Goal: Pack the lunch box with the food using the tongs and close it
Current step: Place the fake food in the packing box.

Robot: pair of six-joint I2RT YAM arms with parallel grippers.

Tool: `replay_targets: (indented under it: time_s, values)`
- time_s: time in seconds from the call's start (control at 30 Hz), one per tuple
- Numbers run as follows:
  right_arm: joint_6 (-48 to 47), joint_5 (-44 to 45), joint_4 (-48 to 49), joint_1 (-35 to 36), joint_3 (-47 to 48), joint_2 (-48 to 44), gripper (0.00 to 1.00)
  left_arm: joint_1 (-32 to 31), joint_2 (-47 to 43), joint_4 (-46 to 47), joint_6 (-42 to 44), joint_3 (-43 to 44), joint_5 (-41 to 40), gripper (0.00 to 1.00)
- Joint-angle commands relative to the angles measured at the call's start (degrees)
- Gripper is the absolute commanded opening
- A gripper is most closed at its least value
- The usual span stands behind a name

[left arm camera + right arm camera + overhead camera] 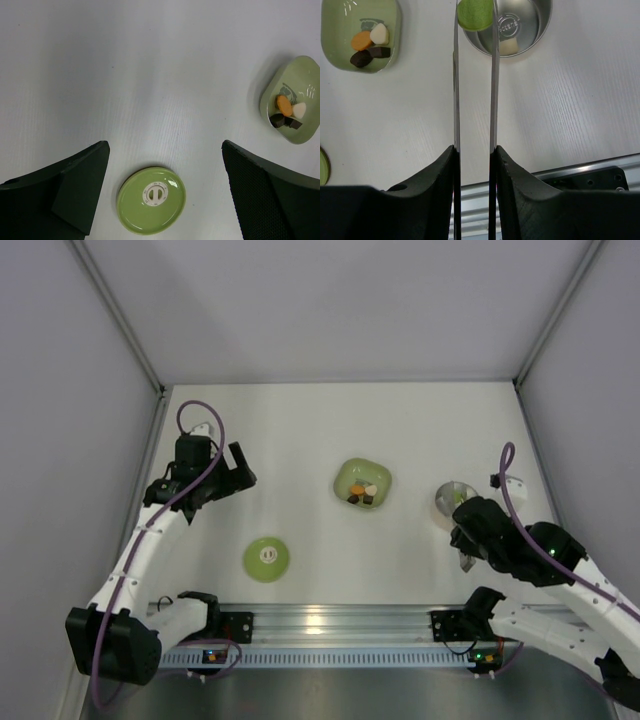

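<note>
My right gripper (473, 147) is shut on the tongs (455, 90), whose two thin silver arms run straight up the right wrist view. A round light-green slice (475, 14) sits pinched between their tips, at the left rim of the lunch box (532, 22). A whitish chunk (509, 46) lies inside the steel tub. More food (367, 45), orange, white and dark brown, lies in the green dish (335, 30). The lid (151, 200) lies flat on the table below my left gripper (165, 145), which hangs wide open above it, holding nothing.
From above, the green dish (362, 483) is mid-table, the lid (266, 559) near the front rail (330, 625), and the lunch box (452, 498) is partly hidden behind my right arm (520, 550). Grey walls enclose the table on three sides.
</note>
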Motion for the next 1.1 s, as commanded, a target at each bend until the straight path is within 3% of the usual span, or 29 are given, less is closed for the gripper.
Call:
replay_targets:
  time_s: [0.0, 0.77, 1.07]
  values:
    - [2.5, 2.5, -8.5, -0.8, -0.7, -0.4, 0.31, -0.3, 0.1, 3.3, -0.1, 0.4, 1.0, 0.99]
    - [3.3, 5.2, -8.5, -0.7, -1.5, 0.7, 0.49, -0.4, 0.3, 3.2, -0.1, 0.5, 0.4, 0.99]
    - [-5.9, 3.7, -0.1, -0.7, 5.4, 8.8, 0.48, -0.4, 0.2, 3.2, 0.0, 0.5, 0.4, 0.99]
